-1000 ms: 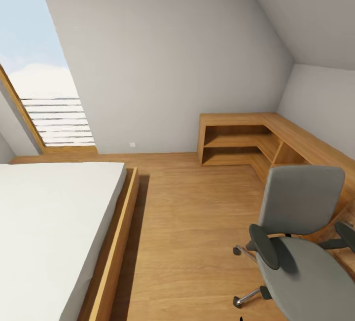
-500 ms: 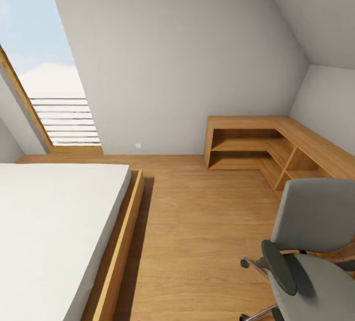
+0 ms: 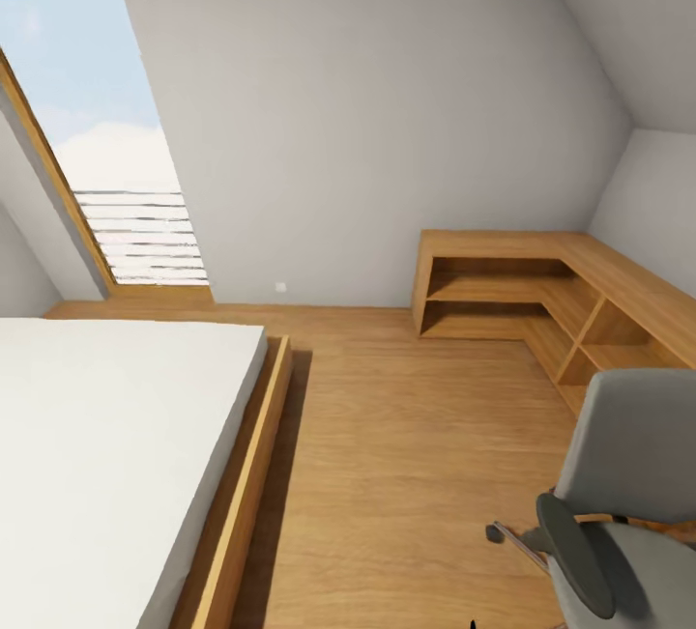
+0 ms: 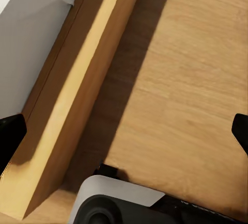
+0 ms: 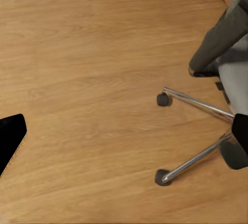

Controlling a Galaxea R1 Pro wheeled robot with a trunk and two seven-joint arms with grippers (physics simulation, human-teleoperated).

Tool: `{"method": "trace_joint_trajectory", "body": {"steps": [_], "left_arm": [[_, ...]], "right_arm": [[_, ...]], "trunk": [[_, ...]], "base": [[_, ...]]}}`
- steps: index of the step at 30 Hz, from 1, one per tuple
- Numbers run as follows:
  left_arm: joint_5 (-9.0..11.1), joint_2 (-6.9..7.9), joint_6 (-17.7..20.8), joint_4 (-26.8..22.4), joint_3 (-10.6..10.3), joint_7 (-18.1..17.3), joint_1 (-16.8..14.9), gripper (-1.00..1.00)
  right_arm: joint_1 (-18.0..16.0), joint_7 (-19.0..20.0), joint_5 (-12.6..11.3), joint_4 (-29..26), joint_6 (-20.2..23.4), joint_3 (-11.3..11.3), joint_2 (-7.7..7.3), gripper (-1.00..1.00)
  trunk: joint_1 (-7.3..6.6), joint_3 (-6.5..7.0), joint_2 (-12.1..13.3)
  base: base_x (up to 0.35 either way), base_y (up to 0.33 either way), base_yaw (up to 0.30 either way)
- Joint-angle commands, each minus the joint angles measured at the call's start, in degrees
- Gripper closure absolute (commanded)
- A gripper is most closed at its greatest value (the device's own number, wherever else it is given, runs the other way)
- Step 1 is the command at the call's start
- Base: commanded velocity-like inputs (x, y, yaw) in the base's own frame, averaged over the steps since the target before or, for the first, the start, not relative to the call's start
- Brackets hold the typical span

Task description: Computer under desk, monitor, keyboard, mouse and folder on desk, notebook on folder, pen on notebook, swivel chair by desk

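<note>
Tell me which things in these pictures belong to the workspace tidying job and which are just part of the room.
Part of the job:
swivel chair, grey, on the wood floor

Just part of the room:
bed with white mattress
low wooden corner shelf unit against the walls
slanted window

Grey swivel chair [image 3: 633, 474], black armrest [image 3: 577, 542]; honey-wood floor [image 3: 406, 455]; white bed [image 3: 97, 436].

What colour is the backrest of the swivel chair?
Grey. The upholstered swivel chair with its black armrest shows best in the head view.
</note>
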Motion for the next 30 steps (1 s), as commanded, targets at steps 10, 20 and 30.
{"method": "trace_joint_trajectory", "body": {"steps": [10, 20, 30], "left_arm": [[0.1, -0.07, -0.1, 0.0, 0.2, 0.0, 0.0, -1.0], [0.1, -0.15, -0.1, 0.0, 0.2, 0.0, 0.0, -1.0], [0.1, -0.16, -0.2, 0.0, 0.2, 0.0, 0.0, -1.0]], "right_arm": [[0.0, -0.3, -0.3, 0.0, -0.1, 0.5, -0.02, -1.0], [0.0, -0.3, -0.3, 0.0, -0.1, 0.6, 0.05, -1.0], [0.0, -0.3, -0.3, 0.0, -0.1, 0.6, 0.06, -1.0]], "trunk": [[0.06, -0.11, -0.1], [0.06, -0.11, -0.1], [0.06, -0.11, -0.1]], "base": [[0.27, 0.033, 0.003], [0.284, 0.003, 0.0], [0.316, 0.0, 0.0]]}}
